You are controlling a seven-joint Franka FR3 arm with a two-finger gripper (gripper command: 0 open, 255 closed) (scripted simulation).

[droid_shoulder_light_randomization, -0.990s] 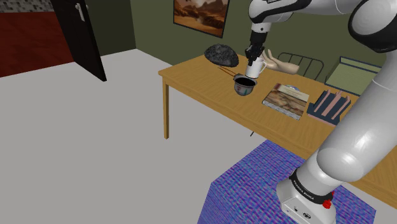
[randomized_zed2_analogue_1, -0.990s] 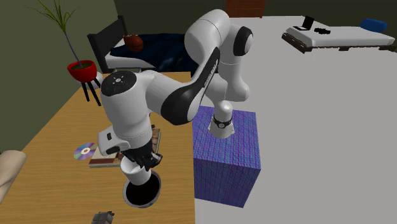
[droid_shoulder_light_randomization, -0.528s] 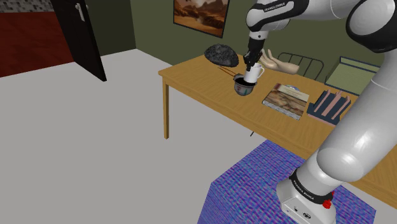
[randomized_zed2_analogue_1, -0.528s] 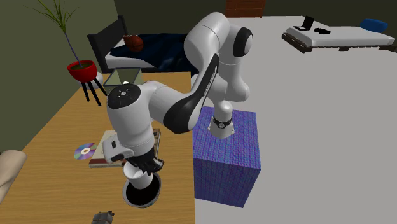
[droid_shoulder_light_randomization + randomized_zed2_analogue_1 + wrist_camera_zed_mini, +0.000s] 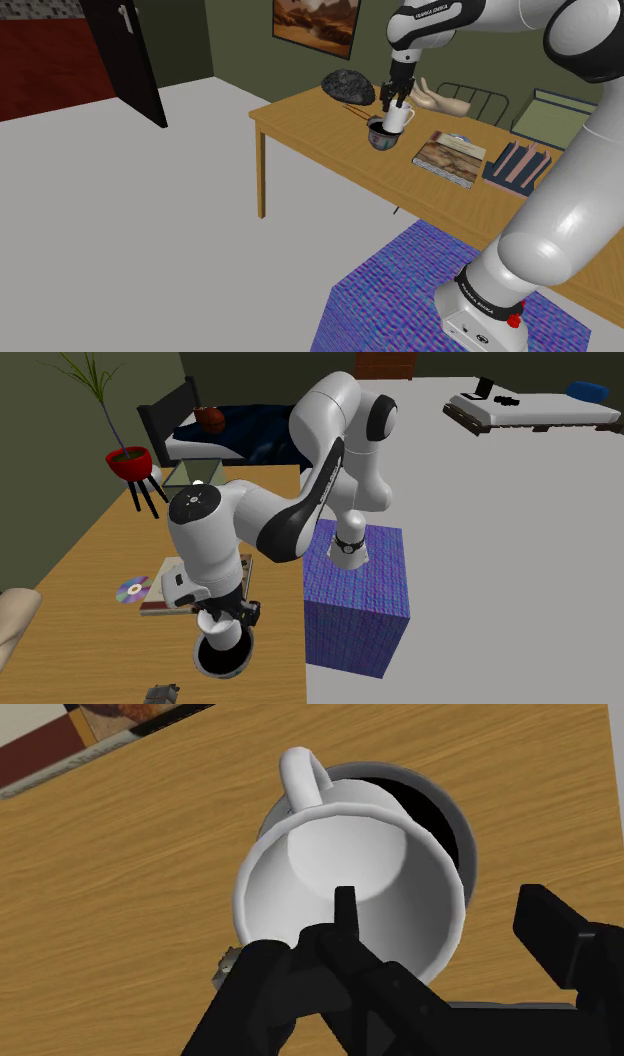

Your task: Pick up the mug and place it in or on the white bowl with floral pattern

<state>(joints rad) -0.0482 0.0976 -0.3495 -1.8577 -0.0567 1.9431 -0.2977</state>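
Note:
A white mug [image 5: 398,118] stands upright in the bowl [image 5: 380,137], which is dark inside and patterned outside, on the wooden table [image 5: 310,130]. My gripper [image 5: 392,98] hangs straight above the mug, open. In the wrist view the mug [image 5: 350,874] covers most of the bowl [image 5: 447,816], its handle pointing away from the gripper [image 5: 442,904]. One of the fingers [image 5: 344,909] hangs inside the mug. The other one stands outside, clear of its wall. From the second exterior view the mug [image 5: 220,629] rests in the bowl [image 5: 226,660] beneath the gripper [image 5: 228,614].
On the table around the bowl lie a dark rock-like lump [image 5: 348,88], a model hand [image 5: 441,100], a book [image 5: 451,157] and a dark slotted rack [image 5: 516,166]. A disc [image 5: 132,590] lies further along. The blue stand [image 5: 370,587] sits beside the table.
The arm lowered the mug into the bowl, then the fingers spread apart and let go of it. The mug now rests in the bowl on its own.

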